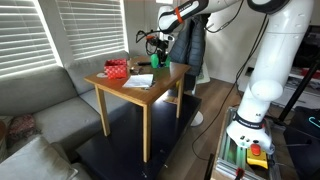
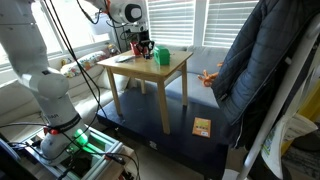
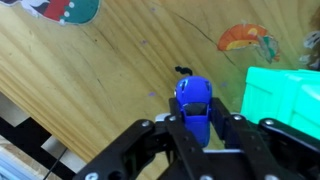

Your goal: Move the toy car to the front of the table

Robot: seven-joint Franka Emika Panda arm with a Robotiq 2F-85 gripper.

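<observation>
The small blue plastic toy car [image 3: 193, 97] is held above the small square light-brown wooden table [image 3: 90, 85], just beside a bright green block [image 3: 285, 95] and below an orange sticker [image 3: 245, 42] in the wrist view. The black Robotiq gripper [image 3: 200, 125] is set narrow, its fingers [image 3: 232, 130] close on either side of the car, holding it. In both exterior views the gripper [image 1: 155, 45] [image 2: 143, 45] hangs low by the green block [image 1: 158, 58] [image 2: 160, 55].

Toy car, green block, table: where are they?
toy car [image 3: 193, 98], wrist view, its blue top.
green block [image 3: 285, 95], wrist view, its top face.
table [image 2: 155, 70], an exterior view, bare top near the corner.
</observation>
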